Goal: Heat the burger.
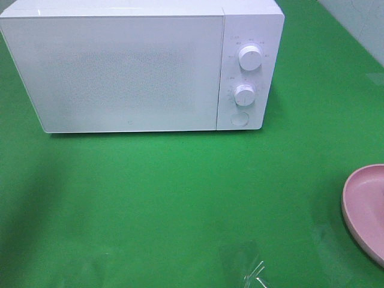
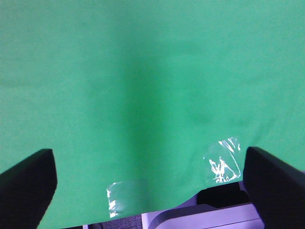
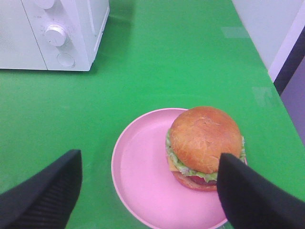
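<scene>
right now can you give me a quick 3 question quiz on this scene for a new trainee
1. True or false: the microwave door is open.
2. What does the burger rest on? A) the green table B) the pink plate C) the top of the microwave
3. Fill in: the right gripper hovers over the plate with its jaws ____.

Key
1. False; the door is shut, flush with the front.
2. B; it sits on the plate, toward one side rather than the centre.
3. Open; the fingers stand wide apart and hold nothing.
</scene>
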You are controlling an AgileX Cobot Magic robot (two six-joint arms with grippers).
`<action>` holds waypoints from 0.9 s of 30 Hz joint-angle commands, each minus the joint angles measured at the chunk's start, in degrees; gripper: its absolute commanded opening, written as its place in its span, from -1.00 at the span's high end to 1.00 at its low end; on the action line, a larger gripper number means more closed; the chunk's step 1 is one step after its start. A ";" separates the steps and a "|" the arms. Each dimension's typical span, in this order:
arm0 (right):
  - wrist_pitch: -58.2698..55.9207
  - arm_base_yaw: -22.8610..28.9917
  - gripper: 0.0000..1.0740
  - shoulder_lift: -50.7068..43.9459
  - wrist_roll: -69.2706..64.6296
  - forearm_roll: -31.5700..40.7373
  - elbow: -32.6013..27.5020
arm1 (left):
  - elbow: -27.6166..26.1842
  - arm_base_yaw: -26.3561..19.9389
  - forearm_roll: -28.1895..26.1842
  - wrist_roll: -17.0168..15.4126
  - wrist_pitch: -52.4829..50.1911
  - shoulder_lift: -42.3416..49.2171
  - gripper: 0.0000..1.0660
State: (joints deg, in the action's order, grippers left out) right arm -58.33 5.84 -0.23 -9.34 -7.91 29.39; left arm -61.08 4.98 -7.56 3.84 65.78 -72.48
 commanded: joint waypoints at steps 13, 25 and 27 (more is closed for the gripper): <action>0.63 -0.40 -0.40 -1.49 0.74 0.00 -0.34 | 19.71 -3.72 -2.64 -0.06 -3.04 20.05 -0.86; 0.63 -0.40 -0.40 -1.49 0.74 0.00 -0.34 | 29.79 -3.72 -2.01 -0.06 -2.46 33.58 -0.86; 0.63 -0.40 -0.40 -1.49 0.74 0.00 -0.34 | 30.65 -3.72 -2.01 -0.06 -2.52 35.75 -0.86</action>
State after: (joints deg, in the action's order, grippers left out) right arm -58.33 5.84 -0.23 -9.34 -7.91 29.39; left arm -30.83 1.38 -9.40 3.78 63.77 -37.13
